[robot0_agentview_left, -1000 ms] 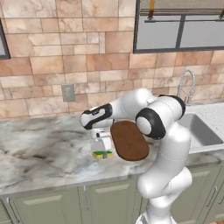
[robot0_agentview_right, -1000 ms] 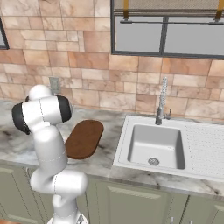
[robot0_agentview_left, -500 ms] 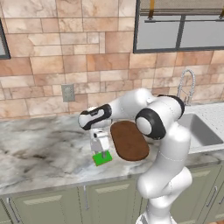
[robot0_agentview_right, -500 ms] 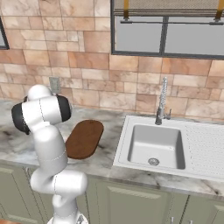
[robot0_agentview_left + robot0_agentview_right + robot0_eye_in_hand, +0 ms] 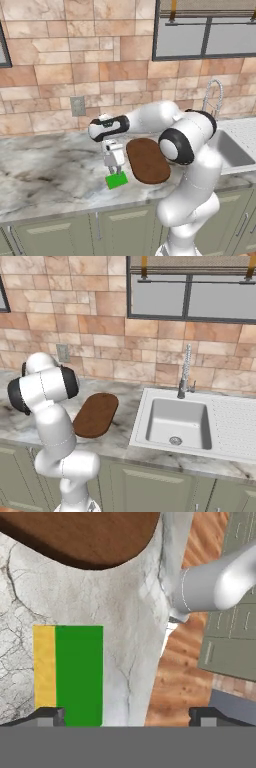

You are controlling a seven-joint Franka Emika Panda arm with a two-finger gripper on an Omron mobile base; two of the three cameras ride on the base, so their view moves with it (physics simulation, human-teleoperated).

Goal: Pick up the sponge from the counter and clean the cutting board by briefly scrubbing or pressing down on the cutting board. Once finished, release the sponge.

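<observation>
The green sponge (image 5: 116,180) sits tilted on the grey marbled counter (image 5: 45,175), just left of the dark brown cutting board (image 5: 147,160) and near the front edge. My gripper (image 5: 114,167) hangs right above it, open, fingers pointing down. In the hand view the sponge (image 5: 70,672) shows its green top and yellow side by the left fingertip (image 5: 47,714), and nothing is clamped between the tips of the gripper (image 5: 125,714). The cutting board (image 5: 85,537) fills the top of that view, apart from the sponge. From the right base view the board (image 5: 95,415) lies beside my arm.
A white sink (image 5: 177,421) with a faucet (image 5: 185,373) sits right of the board. The counter's front edge (image 5: 162,627) runs close to the sponge, with the floor and cabinet fronts beyond. A brick wall with an outlet (image 5: 77,106) backs the counter.
The jaws have opened wide and let go of the sponge. It has settled a little lower, tilted on the counter beside the board. The arm has hardly moved.
</observation>
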